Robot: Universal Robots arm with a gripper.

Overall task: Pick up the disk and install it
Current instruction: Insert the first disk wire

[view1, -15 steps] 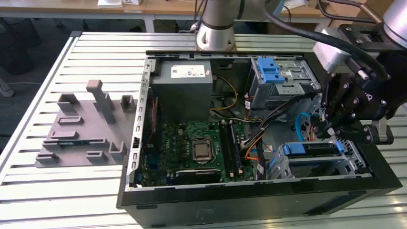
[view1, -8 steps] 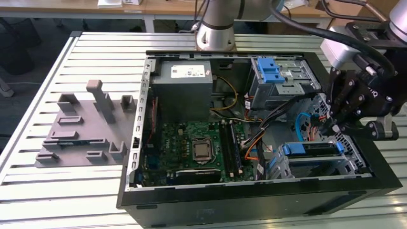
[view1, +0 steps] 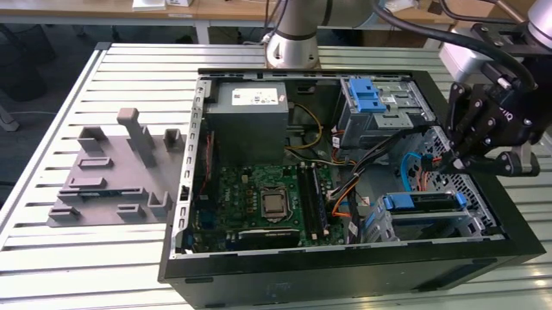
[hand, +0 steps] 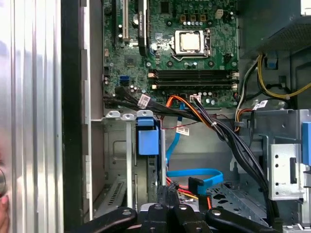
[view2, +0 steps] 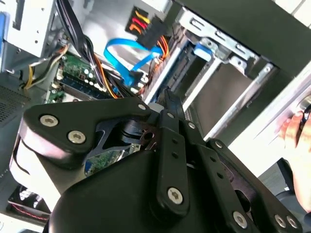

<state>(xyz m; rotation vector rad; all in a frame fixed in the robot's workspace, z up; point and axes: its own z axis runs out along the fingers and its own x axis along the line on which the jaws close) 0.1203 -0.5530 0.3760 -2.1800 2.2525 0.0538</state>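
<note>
One gripper: hangs over the open computer case at the right edge of the exterior view, about mid-height.
Fingers: pressed together in both wrist views, with nothing pinched between them.
Disk: sits in the drive cage at the lower right of the exterior view, with blue rails along its edges.
Disk to fingers: near but apart, not touching. The disk lies below the fingertips and slightly toward the exterior view's left.
Blue cable: loops just beside the fingertips, on the exterior view's left of them.
Motherboard: lower centre of the exterior view.
Person's hand: outside the case wall.
</note>
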